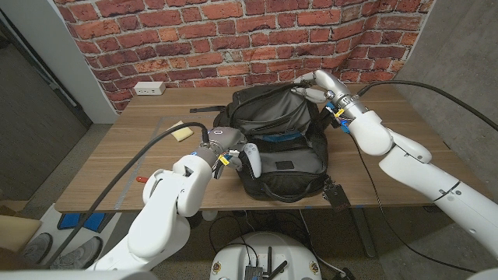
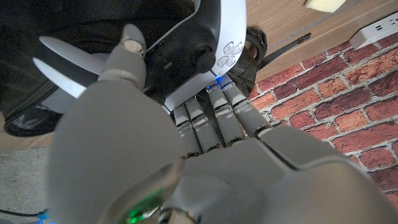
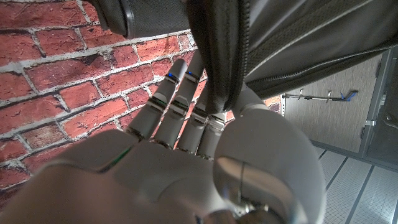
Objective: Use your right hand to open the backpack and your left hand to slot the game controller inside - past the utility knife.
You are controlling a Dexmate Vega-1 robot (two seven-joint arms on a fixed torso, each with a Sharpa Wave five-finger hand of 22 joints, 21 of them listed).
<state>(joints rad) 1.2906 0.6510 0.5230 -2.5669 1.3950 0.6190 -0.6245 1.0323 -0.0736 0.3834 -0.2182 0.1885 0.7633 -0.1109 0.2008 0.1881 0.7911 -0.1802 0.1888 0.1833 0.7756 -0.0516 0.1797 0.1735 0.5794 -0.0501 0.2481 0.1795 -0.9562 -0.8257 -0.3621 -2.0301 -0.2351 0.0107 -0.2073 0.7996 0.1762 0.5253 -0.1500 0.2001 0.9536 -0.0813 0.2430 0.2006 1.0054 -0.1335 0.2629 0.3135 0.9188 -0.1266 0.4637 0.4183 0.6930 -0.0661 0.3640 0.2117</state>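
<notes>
Black backpack (image 1: 280, 136), unzipped, lying mid-worktop (image 1: 148, 167); right hand (image 1: 311, 87) grips its raised upper flap at the far edge. White game controller (image 1: 252, 158) clasped in left hand (image 1: 220, 144), just beside the backpack's open left side.

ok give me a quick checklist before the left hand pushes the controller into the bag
1. Left hand grips the game controller: ok.
2. Right hand holds the backpack flap up by its edge, fingers curled around it: ok.
3. Opening gapes toward the controller: ok.
4. Utility knife's place inside: cannot tell.
5. Controller at the opening, not yet inside: ok.
6. Yellow sponge off to the side: ok.
</notes>
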